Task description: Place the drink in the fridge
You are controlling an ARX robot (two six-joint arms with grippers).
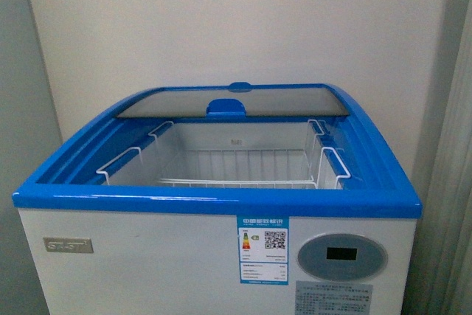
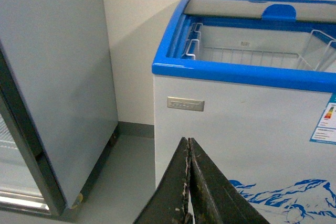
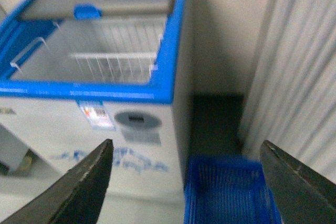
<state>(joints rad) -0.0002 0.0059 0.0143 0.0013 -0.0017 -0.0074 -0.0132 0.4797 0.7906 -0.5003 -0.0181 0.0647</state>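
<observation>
Front view is being filled by the fridge (image 1: 214, 256), which is standing against a pale wall (image 1: 236, 27) with its blue rim (image 1: 214, 201) facing the camera. Its glass lid (image 1: 232, 101) is being held slid back toward the wall, so the front of the chest is lying open, and a white wire basket (image 1: 236, 171) is hanging empty inside. An energy label (image 1: 263, 250) and an oval grey panel (image 1: 342, 256) are being shown on the front face. No drink is being shown in any view.

A taller grey cabinet (image 2: 52, 77) is being seen in the left wrist view, standing beside the fridge on the robot's left, with a strip of grey floor (image 2: 126, 182) between the two. In the right wrist view a blue crate (image 3: 228, 192) is resting on the floor just beside the fridge's right side, and a pale curtain (image 3: 299, 66) is hanging next to it. Nothing is being seen across the open top.

The left gripper (image 2: 189, 182) is being held pressed together, pointing at the fridge's front. The right gripper (image 3: 186, 177) is being held spread wide, with nothing between its fingers.
</observation>
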